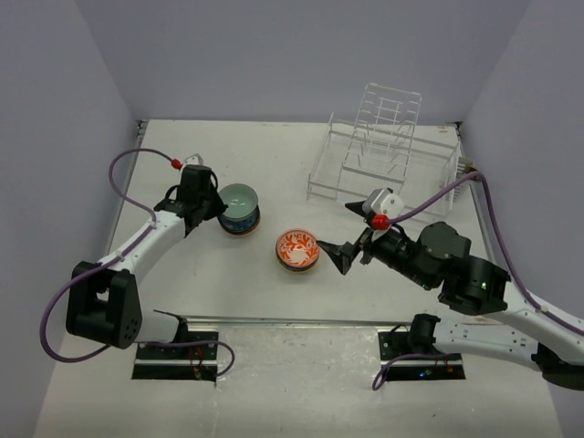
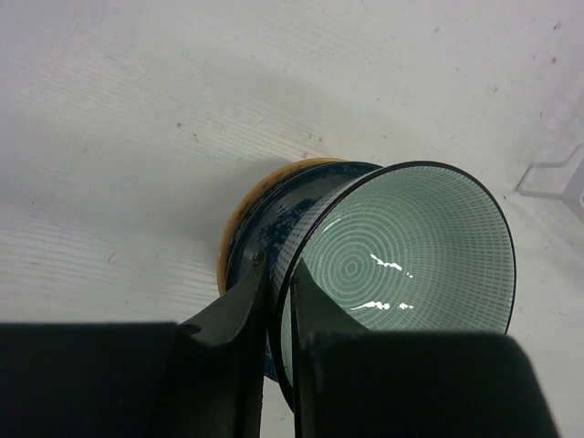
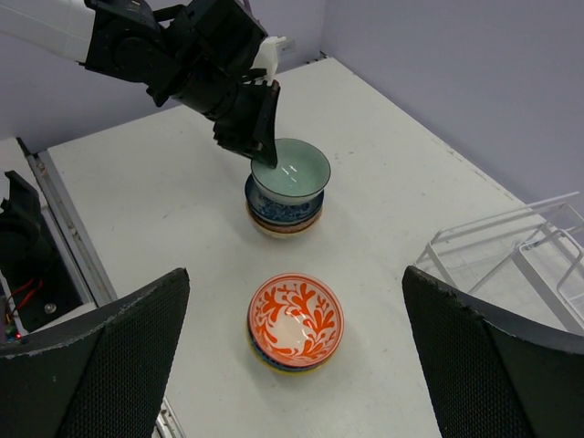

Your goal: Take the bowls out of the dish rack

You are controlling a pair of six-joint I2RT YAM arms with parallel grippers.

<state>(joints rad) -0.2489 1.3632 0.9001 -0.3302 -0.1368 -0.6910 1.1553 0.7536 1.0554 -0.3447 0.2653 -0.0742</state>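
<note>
A teal bowl [image 1: 240,206] sits on top of a stack of bowls on the table's left side. My left gripper [image 1: 215,208] is shut on its near rim, one finger inside and one outside [image 2: 281,287]. The teal bowl's ringed inside [image 2: 411,255] shows right of centre in the left wrist view, with a blue patterned bowl [image 2: 274,219] under it. An orange-patterned bowl [image 1: 297,248] rests on another bowl at the table's middle. My right gripper [image 1: 345,233] is open and empty just right of it and points nearly level. The dish rack [image 1: 383,146] stands at the back right and holds no bowls.
The rack's corner [image 3: 511,255] shows at the right of the right wrist view, and the left gripper [image 3: 260,137] with the teal bowl [image 3: 292,173] at its top. Purple cables trail from both arms. Grey walls close the table's sides and back.
</note>
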